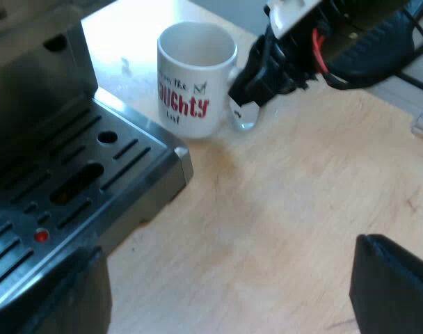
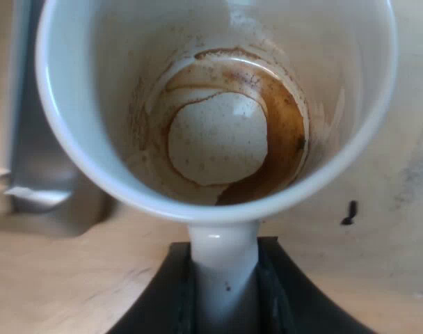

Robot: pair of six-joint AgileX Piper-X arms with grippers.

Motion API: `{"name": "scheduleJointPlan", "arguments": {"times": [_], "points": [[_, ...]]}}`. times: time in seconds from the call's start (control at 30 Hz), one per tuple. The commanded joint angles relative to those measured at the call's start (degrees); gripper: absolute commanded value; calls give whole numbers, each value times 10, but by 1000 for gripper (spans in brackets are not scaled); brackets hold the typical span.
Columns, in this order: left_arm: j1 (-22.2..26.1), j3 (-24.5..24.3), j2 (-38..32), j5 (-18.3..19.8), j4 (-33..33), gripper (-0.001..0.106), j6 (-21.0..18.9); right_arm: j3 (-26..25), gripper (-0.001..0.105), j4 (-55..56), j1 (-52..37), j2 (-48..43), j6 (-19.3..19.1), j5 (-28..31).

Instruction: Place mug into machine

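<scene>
- The espresso machine's drip tray [image 1: 93,174], with its slotted metal grille, sits on the wooden table [image 1: 302,202].
- The tray's raised metal corner lies between the mug [image 1: 196,76] and the grille.
- The mug stands on the table just beside that corner, outside the tray.
- It is white, with red and black lettering on its side, and a brown ring of coffee stains its bottom.
- My right hand [image 2: 223,285] is closed on the mug's handle, one finger on each side.
- My left hand [image 1: 225,278] is spread wide with nothing in it, over bare table near the tray.
</scene>
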Motion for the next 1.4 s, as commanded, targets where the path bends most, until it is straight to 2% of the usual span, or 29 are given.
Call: {"name": "scheduleJointPlan", "arguments": {"times": [0.03,0.13,0.53,0.67,0.8,0.87,0.97,1.03,1.13,1.23,1.27,1.4], "points": [[-3,-4,-23,5,-6,71,-6,-8,0,2,6,-31,-7,-1],[-3,-4,-53,4,6,71,-6,-8,0,37,7,-67,6,-1],[-3,-4,-167,-9,97,71,-6,-8,0,200,23,-224,10,-1],[-3,-4,-203,-38,130,71,-6,-8,0,241,54,-276,31,-1],[-3,-4,-234,-39,144,71,-6,-8,0,281,95,-317,61,-1],[-3,-4,-244,-51,160,71,-6,-8,0,296,118,-329,70,0],[-3,-4,-257,-88,194,71,-6,-8,0,314,158,-346,93,14],[-3,0,-256,-92,203,71,-6,-8,0,317,182,-352,97,16],[-3,22,-256,-92,200,71,-6,-8,0,315,222,-352,98,16],[-3,43,-255,-96,189,71,-6,-8,0,304,278,-346,123,43],[-3,59,-255,-109,179,71,-6,-8,0,296,290,-342,126,44],[-3,75,-255,-129,163,71,-6,-8,0,270,314,-313,144,46]]}}
